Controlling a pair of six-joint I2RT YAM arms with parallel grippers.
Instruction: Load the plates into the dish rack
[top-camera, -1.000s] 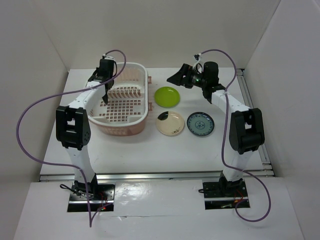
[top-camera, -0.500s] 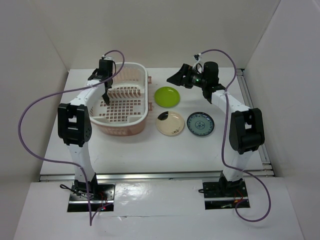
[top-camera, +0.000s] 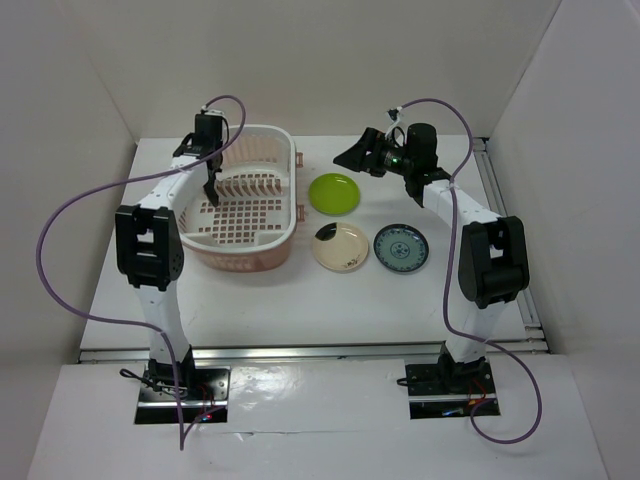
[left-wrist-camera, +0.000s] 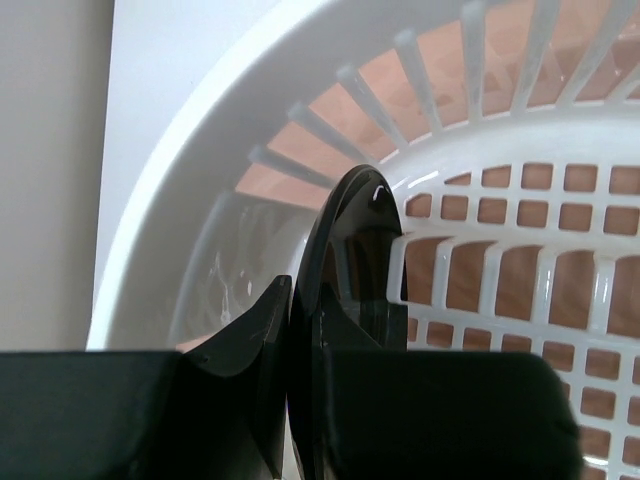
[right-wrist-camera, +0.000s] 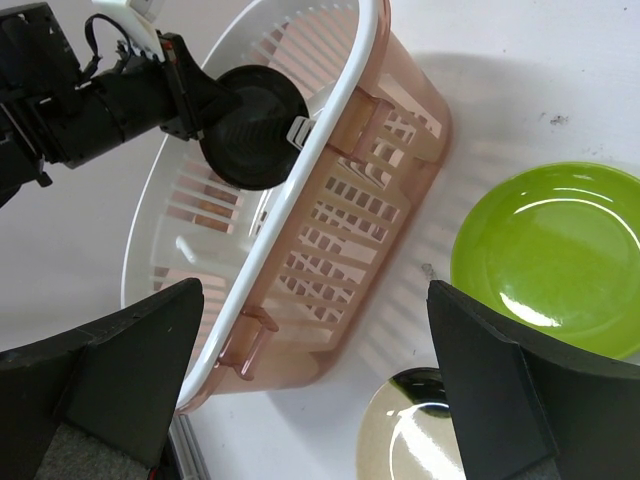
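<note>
The pale pink dish rack (top-camera: 243, 256) stands at the left, with its row of dividers (top-camera: 250, 186) at the far side. My left gripper (top-camera: 211, 188) is shut on the glossy black plate (left-wrist-camera: 361, 232), holding it on edge inside the rack near the far left rim (left-wrist-camera: 198, 172). The right wrist view shows that plate (right-wrist-camera: 255, 125) inside the rack. My right gripper (top-camera: 351, 156) is open and empty, held above the table right of the rack. The lime green plate (top-camera: 334, 193), cream plate (top-camera: 340, 247) and blue-green patterned plate (top-camera: 401, 247) lie flat on the table.
White walls close in the table at the back and both sides. A purple cable (top-camera: 60, 220) loops from the left arm. A metal rail (top-camera: 492, 180) runs along the right edge. The right wrist view shows the lime plate (right-wrist-camera: 550, 250) and cream plate (right-wrist-camera: 420, 440) below the gripper.
My left gripper has shifted slightly toward the back left with the black plate in it. The right arm and the three table plates have not moved.
</note>
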